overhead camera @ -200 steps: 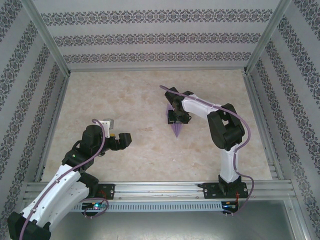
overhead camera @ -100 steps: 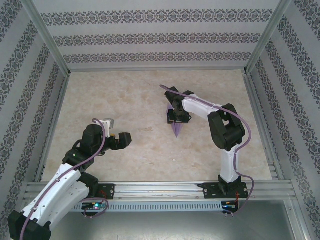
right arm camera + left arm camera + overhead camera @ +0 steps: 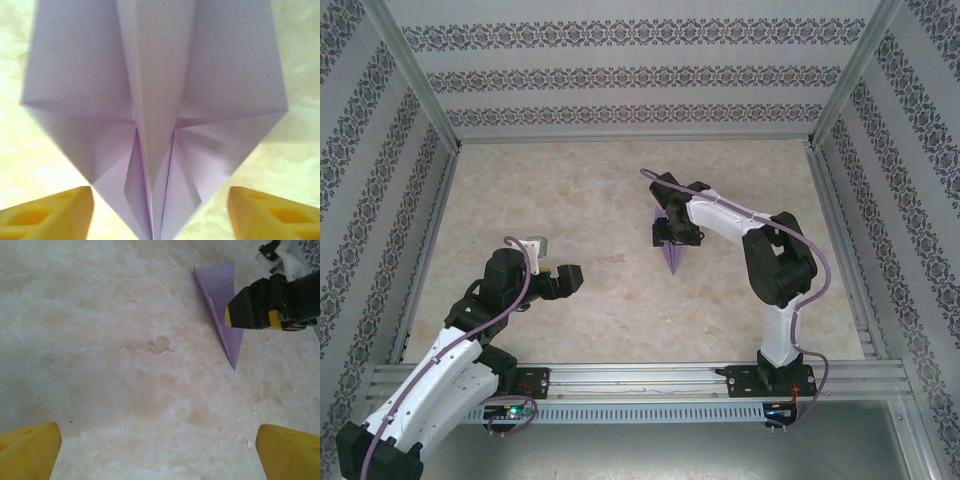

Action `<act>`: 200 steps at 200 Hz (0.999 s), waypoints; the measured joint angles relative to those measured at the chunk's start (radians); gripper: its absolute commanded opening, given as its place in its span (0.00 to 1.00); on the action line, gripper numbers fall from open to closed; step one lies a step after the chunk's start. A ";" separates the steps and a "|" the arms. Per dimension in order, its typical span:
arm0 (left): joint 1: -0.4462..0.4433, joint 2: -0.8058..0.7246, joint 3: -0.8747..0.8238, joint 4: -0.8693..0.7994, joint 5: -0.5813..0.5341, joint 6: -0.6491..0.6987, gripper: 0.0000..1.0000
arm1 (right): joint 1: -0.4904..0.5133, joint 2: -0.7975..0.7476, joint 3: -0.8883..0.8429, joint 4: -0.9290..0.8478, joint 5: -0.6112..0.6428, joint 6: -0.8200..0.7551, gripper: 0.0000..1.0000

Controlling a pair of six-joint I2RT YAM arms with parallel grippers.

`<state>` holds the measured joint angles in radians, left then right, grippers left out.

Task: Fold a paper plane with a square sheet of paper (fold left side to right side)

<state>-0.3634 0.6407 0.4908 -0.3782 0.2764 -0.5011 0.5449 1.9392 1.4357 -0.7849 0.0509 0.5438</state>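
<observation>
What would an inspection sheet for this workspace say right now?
Surface: beige marbled table.
Job's things: purple paper plane lying flat, its point toward the arm bases.
Clutter: only tiny white flecks on the table.
Grippers: left gripper open, empty, apart from the plane; right gripper open, fingers either side of the plane.
Cables: a purple cable running along each arm.
Surroundings: patterned walls, metal frame.

The right arm [image 3: 780, 268] now holds its elbow slightly further right and nearer the near edge of the table [image 3: 560, 190] than a second ago, forearm stretched longer, and the right gripper [image 3: 674, 236] stands a shade higher over the paper plane [image 3: 674, 262].
</observation>
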 measured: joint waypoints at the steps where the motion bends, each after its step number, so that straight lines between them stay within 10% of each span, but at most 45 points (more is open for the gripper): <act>1: 0.000 0.000 0.000 0.000 0.000 0.000 1.00 | 0.001 -0.002 -0.001 0.000 0.001 -0.002 0.79; 46: 0.027 0.000 0.010 0.000 -0.018 0.000 1.00 | 0.016 -0.243 -0.119 0.002 0.066 -0.026 0.97; 112: 0.137 0.000 0.057 0.000 -0.091 0.045 0.99 | -0.029 -0.685 -0.361 0.033 0.164 -0.086 0.98; 200: 0.270 0.130 0.058 0.080 -0.128 0.083 1.00 | -0.359 -1.238 -0.812 0.241 0.191 -0.242 0.98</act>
<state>-0.0937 0.7704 0.5484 -0.2977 0.1482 -0.4179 0.1864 0.7010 0.6239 -0.5438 0.2417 0.3016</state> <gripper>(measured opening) 0.994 0.982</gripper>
